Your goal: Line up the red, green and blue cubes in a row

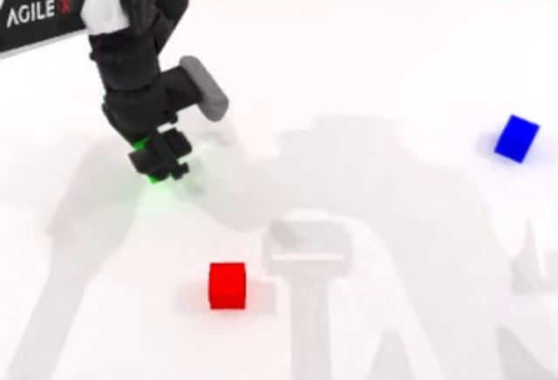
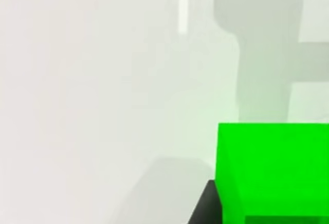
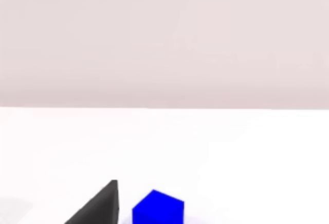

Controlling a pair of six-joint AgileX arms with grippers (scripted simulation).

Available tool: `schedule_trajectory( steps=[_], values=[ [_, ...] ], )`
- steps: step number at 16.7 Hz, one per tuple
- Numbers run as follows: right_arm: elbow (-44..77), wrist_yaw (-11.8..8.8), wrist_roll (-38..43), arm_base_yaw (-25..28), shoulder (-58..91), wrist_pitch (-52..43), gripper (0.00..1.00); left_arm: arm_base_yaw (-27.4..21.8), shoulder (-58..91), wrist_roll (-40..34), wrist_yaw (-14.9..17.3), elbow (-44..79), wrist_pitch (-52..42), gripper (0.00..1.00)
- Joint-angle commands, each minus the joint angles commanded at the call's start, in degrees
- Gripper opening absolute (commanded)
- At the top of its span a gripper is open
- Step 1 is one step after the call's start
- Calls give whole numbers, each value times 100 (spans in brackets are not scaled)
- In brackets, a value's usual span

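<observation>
A bright red matte cube point(image 1: 227, 285), a vivid green matte cube point(image 2: 272, 172), a deep blue matte cube point(image 1: 516, 139); plain white table point(image 1: 392, 57), black left gripper point(image 1: 159, 164).

The left arm point(image 1: 144, 44) reaches in from the top left corner of the white table point(image 1: 392, 57), its black links angled down toward the left half. The left gripper point(image 1: 159, 160) points down at the surface, and a sliver of the green cube point(image 1: 155, 176) shows beneath its fingers (most of the cube is hidden by the gripper, so the grip itself cannot be judged). The red cube point(image 1: 227, 286) sits alone near the bottom, a little left of centre, well apart from the gripper. The blue cube point(image 1: 517, 139) lies far to the right, turned slightly askew. Grey arm shadows spread across the table's middle.
</observation>
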Motion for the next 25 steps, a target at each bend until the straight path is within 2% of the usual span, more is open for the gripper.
schedule_trajectory(
  steps=[4, 10, 13, 20, 22, 25],
  values=[
    [0, 0, 0, 0, 0, 0, 100, 56, -232, -13, -11, 456, -681, 0],
    [0, 0, 0, 0, 0, 0, 100, -61, -253, 0, -13, 442, -687, 0],
    [0, 0, 0, 0, 0, 0, 100, -615, -416, 0, -17, 293, -682, 0],
    [0, 0, 0, 0, 0, 0, 100, -2671, -998, -30, -45, -302, -676, 0],
    [0, 0, 0, 0, 0, 0, 100, -2947, -1107, -35, -54, -397, -663, 0],
    [0, 0, 0, 0, 0, 0, 100, -2993, -1129, -36, -57, -414, -659, 0]
  ],
)
